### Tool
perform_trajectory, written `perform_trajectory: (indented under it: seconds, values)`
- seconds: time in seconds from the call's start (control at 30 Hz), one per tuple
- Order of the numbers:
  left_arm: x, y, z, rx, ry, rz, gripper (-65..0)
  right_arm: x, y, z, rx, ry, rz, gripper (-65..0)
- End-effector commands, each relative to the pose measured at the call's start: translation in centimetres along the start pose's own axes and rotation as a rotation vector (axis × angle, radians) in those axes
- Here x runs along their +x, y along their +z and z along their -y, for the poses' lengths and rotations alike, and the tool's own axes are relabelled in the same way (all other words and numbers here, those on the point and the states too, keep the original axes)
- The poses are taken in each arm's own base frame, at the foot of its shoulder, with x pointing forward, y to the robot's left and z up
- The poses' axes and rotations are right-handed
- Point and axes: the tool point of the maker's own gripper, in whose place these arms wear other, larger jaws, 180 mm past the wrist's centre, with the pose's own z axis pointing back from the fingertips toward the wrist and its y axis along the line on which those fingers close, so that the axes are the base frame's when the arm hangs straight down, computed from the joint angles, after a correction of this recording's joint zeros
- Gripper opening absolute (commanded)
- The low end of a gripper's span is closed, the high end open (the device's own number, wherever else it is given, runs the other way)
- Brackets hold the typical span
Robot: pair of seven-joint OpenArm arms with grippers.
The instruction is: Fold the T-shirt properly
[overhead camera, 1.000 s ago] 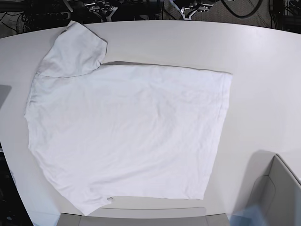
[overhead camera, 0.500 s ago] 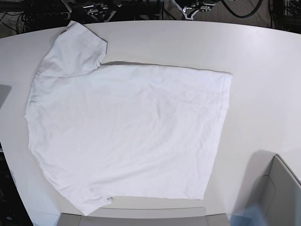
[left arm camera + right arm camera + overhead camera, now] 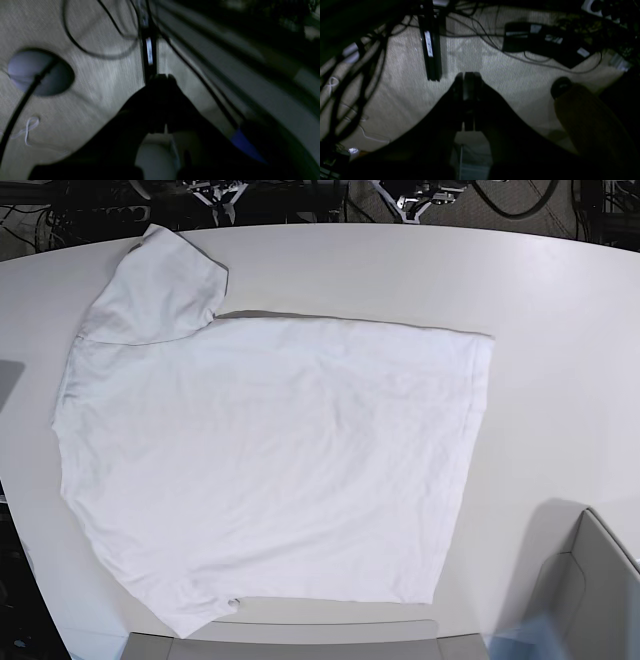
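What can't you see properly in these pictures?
- Base view: both arms are mostly cut off at the top edge.
- Left wrist view: the shut left gripper is dark and blurred.
- Right wrist view: the shut right gripper is in shadow; no shirt shows, only floor and cables.

The T-shirt (image 3: 270,470) lies spread flat on the white table (image 3: 560,320).
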Motion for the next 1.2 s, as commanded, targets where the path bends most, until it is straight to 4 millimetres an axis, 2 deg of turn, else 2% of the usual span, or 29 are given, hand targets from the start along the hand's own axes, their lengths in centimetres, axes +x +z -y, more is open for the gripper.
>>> perform_trajectory:
  seconds: [0.0, 0.1, 0.2, 0.27, 0.37, 0.53, 0.7, 0.9, 0.93, 1.03, 1.17]
  values:
    - [0.6, 0.0, 0.1, -0.008, -0.002, 0.03, -65.0, 0.4, 0.0, -0.8, 0.014, 0.004, 0.009, -65.0]
    - [1.7, 0.1, 0.1, -0.008, 0.001, 0.084, -65.0, 1.3, 0.0, -0.8, 0.015, 0.008, 0.024, -65.0]
    - [2.2, 0.1, 0.1, -0.009, 0.01, 0.123, -65.0, 0.6, 0.0, -0.4, 0.008, 0.008, 0.011, -65.0]
    - [2.0, 0.1, 0.2, -0.011, 0.007, 0.118, -65.0, 0.1, 0.1, 1.1, -0.014, 0.01, 0.005, -65.0]
    - [1.5, 0.1, 0.2, -0.01, 0.008, 0.114, -65.0, -0.8, 0.2, 1.7, -0.023, 0.005, -0.003, -65.0]
    - [1.7, 0.3, -0.3, -0.003, 0.002, 0.122, -65.0, -2.4, 0.2, 1.2, -0.016, 0.007, -0.027, -65.0]
    - [1.9, 0.3, -0.4, 0.0, 0.011, 0.135, -65.0, -2.8, 0.4, 0.7, -0.007, 0.011, 0.008, -65.0]
    - [4.2, 1.2, -0.7, 0.004, -0.008, 0.307, -65.0, -4.0, 1.0, -0.1, 0.007, 0.025, 0.042, -65.0]
    - [4.0, 1.3, -0.7, 0.004, -0.014, 0.313, -65.0, -4.1, 1.1, -0.2, 0.009, 0.026, 0.047, -65.0]
    - [2.8, 1.8, -0.8, 0.006, -0.032, 0.321, -65.0, -4.8, 1.6, 1.2, -0.011, 0.038, 0.056, -65.0]
    - [1.9, 3.1, -2.5, 0.046, 0.021, 0.355, -65.0, -6.0, 2.4, 1.9, -0.019, 0.053, 0.073, -65.0]
